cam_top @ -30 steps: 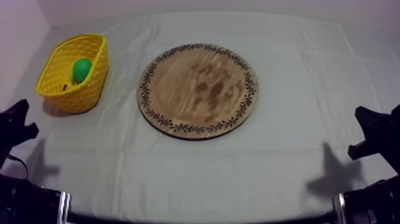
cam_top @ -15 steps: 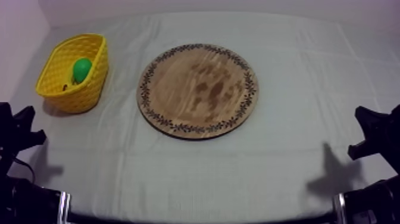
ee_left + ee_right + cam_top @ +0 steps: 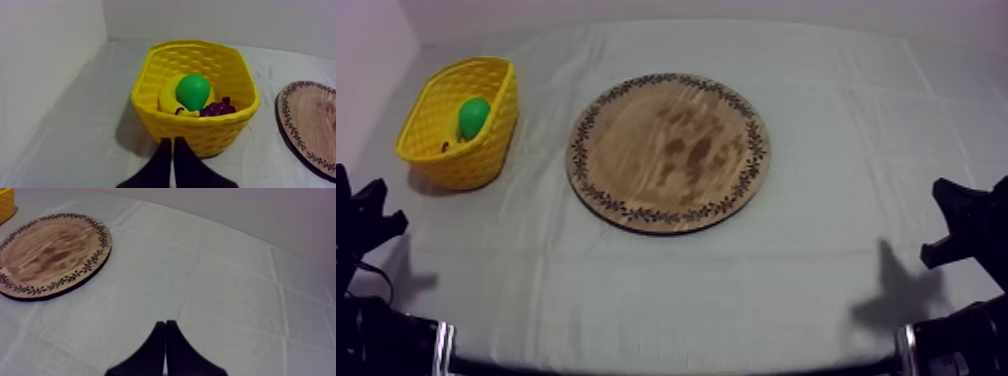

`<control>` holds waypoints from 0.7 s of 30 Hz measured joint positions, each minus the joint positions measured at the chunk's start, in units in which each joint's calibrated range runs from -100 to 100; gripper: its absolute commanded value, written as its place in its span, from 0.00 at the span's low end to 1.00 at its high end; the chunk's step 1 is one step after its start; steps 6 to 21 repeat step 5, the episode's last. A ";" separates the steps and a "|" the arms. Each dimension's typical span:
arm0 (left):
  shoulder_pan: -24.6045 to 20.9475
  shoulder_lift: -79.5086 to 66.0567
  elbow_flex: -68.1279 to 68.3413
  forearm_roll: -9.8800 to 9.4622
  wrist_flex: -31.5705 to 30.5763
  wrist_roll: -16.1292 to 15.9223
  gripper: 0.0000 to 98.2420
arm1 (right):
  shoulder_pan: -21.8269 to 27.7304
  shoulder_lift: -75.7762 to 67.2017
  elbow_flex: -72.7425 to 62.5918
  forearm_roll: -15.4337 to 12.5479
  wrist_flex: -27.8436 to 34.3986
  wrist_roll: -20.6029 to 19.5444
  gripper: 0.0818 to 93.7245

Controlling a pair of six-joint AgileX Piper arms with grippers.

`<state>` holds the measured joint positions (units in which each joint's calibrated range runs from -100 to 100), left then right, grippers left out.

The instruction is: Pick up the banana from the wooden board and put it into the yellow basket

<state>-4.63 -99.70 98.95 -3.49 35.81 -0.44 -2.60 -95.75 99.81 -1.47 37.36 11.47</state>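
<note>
Left end effector (image 3: pixel 172 142): two black fingers pressed together in a narrow wedge, gripping nothing. It sat low at the near left edge of the worktop (image 3: pixel 636 290), pointed at the yellow woven basket (image 3: pixel 210 135) and near it, not touching.

Right end effector (image 3: pixel 165 324): likewise closed to a narrow wedge, empty. It sat low at the near right over grey-white cloth, well apart from the round wooden board with patterned rim (image 3: pixel 669 152).

The yellow toy banana (image 3: pixel 167 95) lay inside the basket at the far left of the worktop, partly under a green toy pear (image 3: pixel 192 90). A dark purple bunch of toy grapes (image 3: pixel 218 108) sat just right of the pear. The board lay mid-worktop, right of the basket and apart from it.
</note>
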 measured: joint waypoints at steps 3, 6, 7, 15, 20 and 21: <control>-0.04 0.00 0.00 0.00 0.00 -0.20 0.00 | 0.00 0.00 0.00 0.00 0.00 -0.12 0.00; -0.09 0.00 0.00 0.00 0.00 -0.01 0.00 | 0.00 0.00 0.00 0.00 0.00 -0.12 0.00; -0.09 0.00 0.00 0.00 0.00 -0.01 0.00 | 0.00 0.00 0.00 0.00 0.00 -0.12 0.00; -0.09 0.00 0.00 0.00 0.00 -0.01 0.00 | 0.00 0.00 0.00 0.00 0.00 -0.12 0.00; -0.09 0.00 0.00 0.00 0.00 -0.01 0.00 | 0.00 0.00 0.00 0.00 0.00 -0.12 0.00; -0.09 0.00 0.00 0.00 0.00 -0.01 0.00 | 0.00 0.00 0.00 0.00 0.00 -0.12 0.00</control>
